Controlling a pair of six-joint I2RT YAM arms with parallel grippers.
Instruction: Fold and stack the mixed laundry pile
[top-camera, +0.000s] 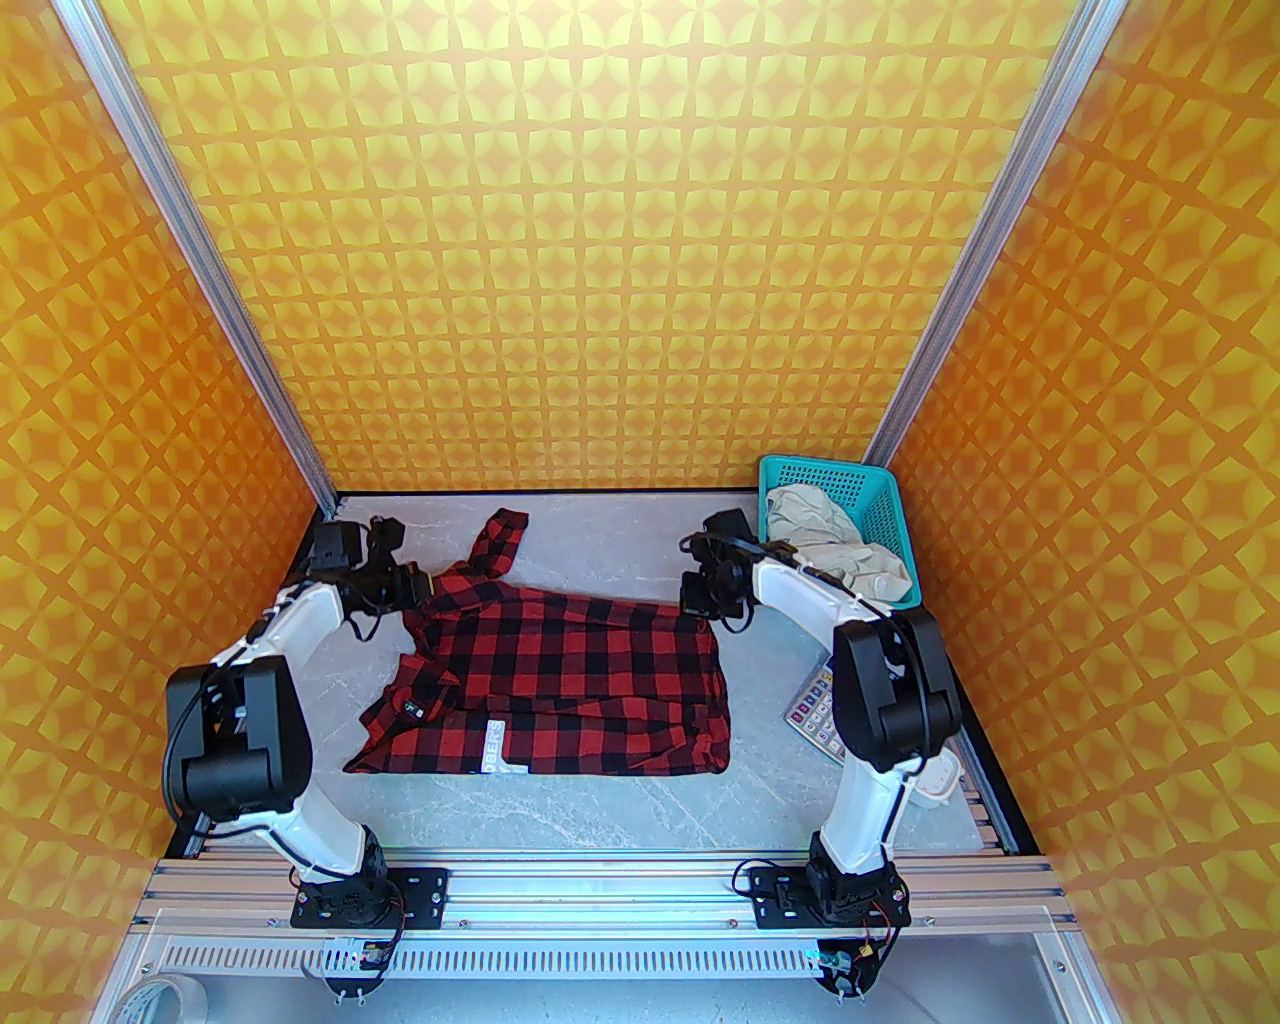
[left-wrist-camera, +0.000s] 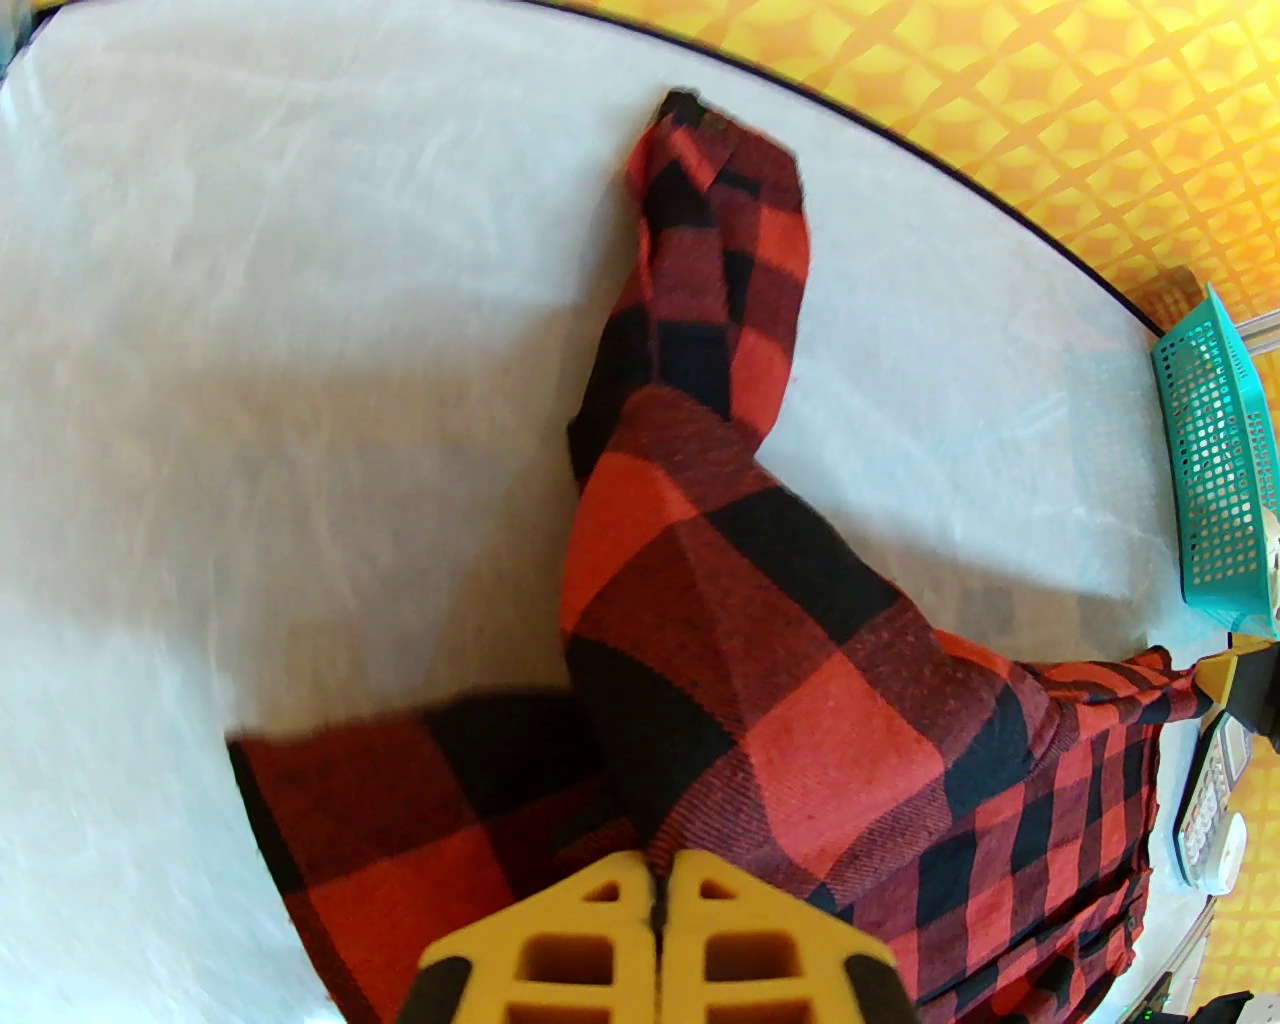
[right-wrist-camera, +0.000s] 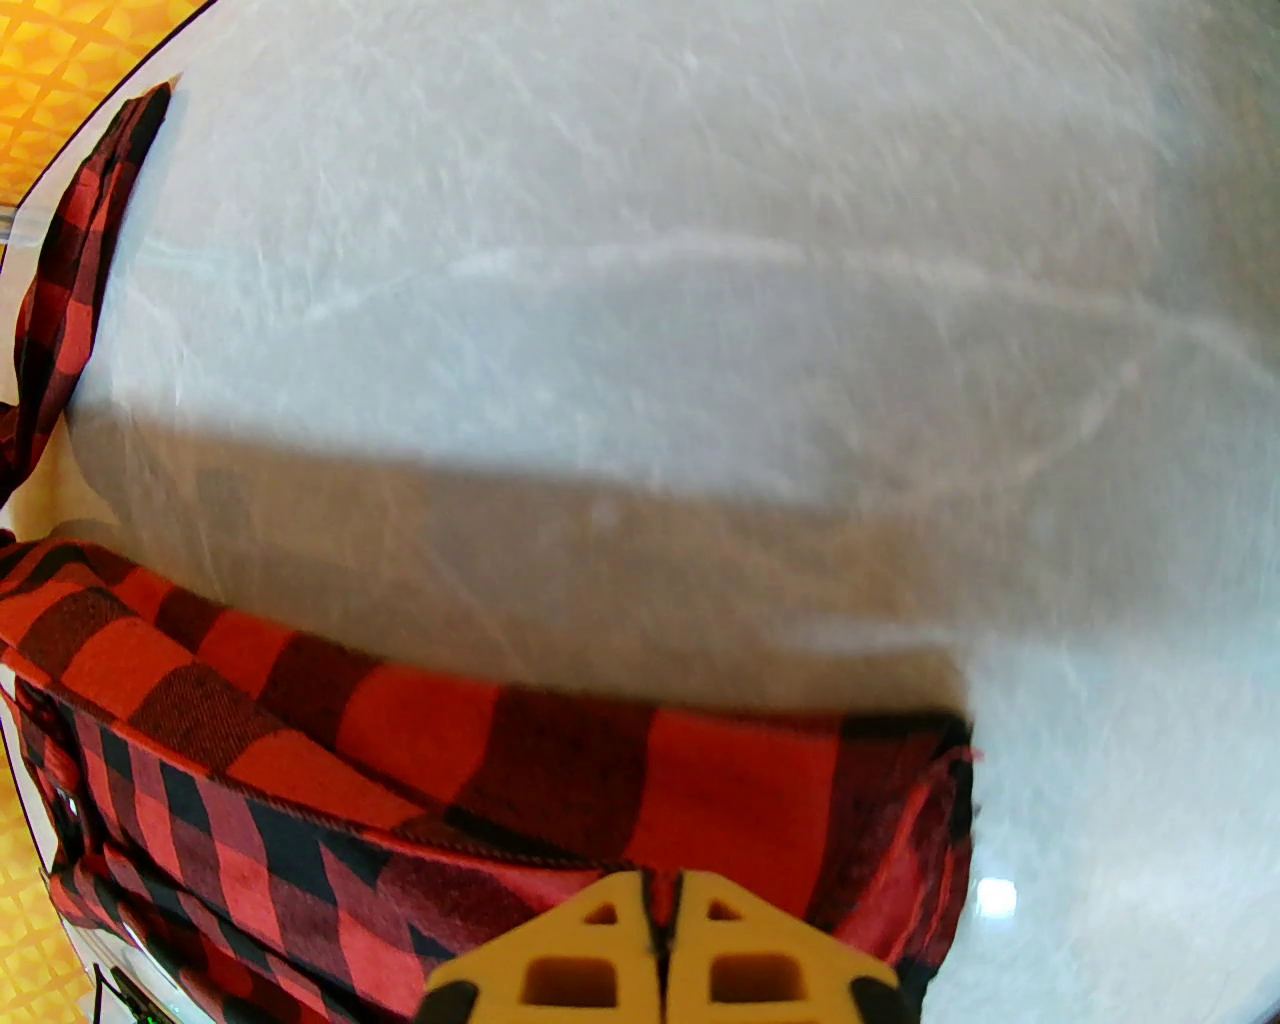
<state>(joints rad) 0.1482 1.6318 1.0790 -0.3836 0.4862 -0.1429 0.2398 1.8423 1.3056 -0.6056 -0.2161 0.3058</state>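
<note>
shirt (top-camera: 570, 680): woven flannel-type cloth, matt, slightly napped, twill weave visible up close. cream garment (top-camera: 830, 530): soft matt cloth, creased. basket (top-camera: 885, 505), right of frame: perforated teal plastic, slight sheen. surface (top-camera: 620, 810): smooth pale grey marble-look sheet, low gloss. left gripper (left-wrist-camera: 657, 875) and right gripper (right-wrist-camera: 665, 885): matt yellow plastic. rails (top-camera: 600, 880), bottom of frame: bare ribbed metal. 2 arm shells (top-camera: 300, 630): glossy white plastic.

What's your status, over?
Left gripper and right gripper both shut on shirt, far edge. Cream garment in basket. Calculator right of shirt, apart from it.
</note>
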